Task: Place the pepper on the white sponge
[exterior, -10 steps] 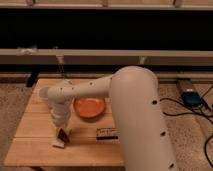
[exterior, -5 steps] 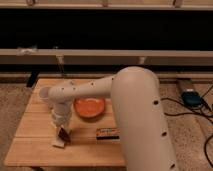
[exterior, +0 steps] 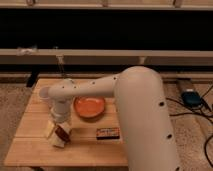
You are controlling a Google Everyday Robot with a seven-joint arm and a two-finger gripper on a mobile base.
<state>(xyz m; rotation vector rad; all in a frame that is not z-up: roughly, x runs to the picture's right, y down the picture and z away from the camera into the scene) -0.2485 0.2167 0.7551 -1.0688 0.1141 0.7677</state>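
Note:
The gripper [exterior: 60, 129] hangs at the end of the white arm [exterior: 90, 90], low over the front left part of the wooden table [exterior: 30, 150]. The dark red pepper [exterior: 62, 133] is right at the gripper's tip. The white sponge [exterior: 57, 142] lies directly under it, partly hidden by the gripper. The pepper looks to be touching or just above the sponge's top; I cannot tell which.
An orange bowl [exterior: 90, 106] sits at the table's middle, just right of the gripper. A red-orange box with a dark label [exterior: 108, 132] lies in front of it. A white cup [exterior: 44, 94] stands at the back left. A blue device [exterior: 191, 97] with cables lies on the floor to the right.

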